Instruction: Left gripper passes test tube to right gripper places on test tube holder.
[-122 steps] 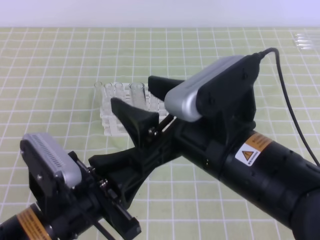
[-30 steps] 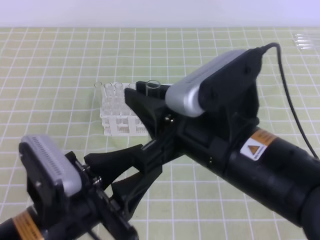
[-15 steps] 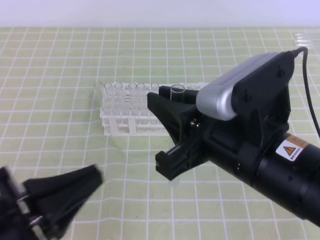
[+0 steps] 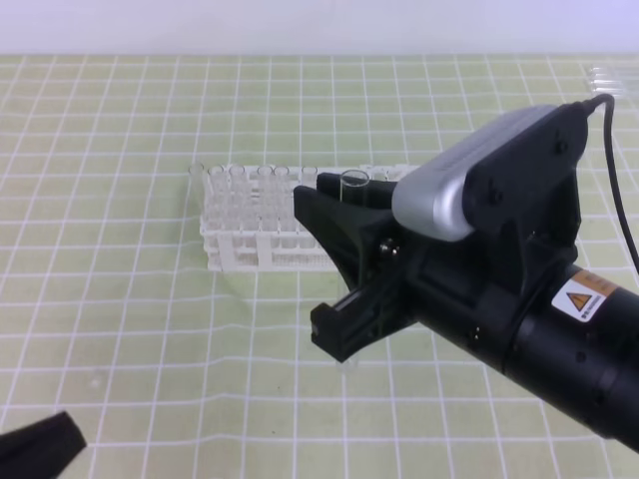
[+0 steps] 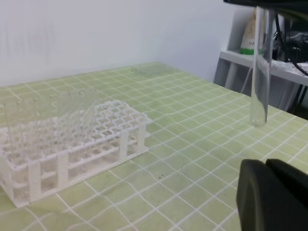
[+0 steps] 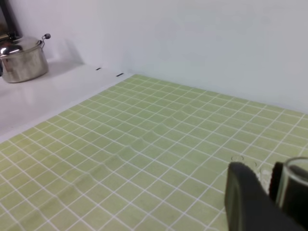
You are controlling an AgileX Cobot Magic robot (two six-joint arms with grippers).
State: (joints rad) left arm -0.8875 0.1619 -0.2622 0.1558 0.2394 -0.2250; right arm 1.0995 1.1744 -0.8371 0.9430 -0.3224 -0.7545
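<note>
My right gripper (image 4: pixel 344 284) is shut on the test tube (image 4: pixel 354 183) and holds it upright, just in front of the right part of the white test tube holder (image 4: pixel 250 235). The tube's round bottom hangs a little above the mat. In the left wrist view the tube (image 5: pixel 261 72) hangs at the right, apart from the holder (image 5: pixel 77 139), which carries several clear tubes. The left gripper (image 4: pixel 40 449) shows only as a black tip at the bottom-left corner. Its fingers (image 5: pixel 252 197) lie together with nothing between them. In the right wrist view the tube (image 6: pixel 296 185) stands beside one black finger (image 6: pixel 243 195).
A green grid mat (image 4: pixel 120 329) covers the table. A steel kettle (image 6: pixel 23 57) stands on a white surface beyond the mat's edge in the right wrist view. A shelf with clutter (image 5: pixel 284 43) lies past the table's far side in the left wrist view.
The left gripper has let go of the tube and drawn back to the bottom-left corner. The right gripper carried the tube rightward, then held still over the last half second.
</note>
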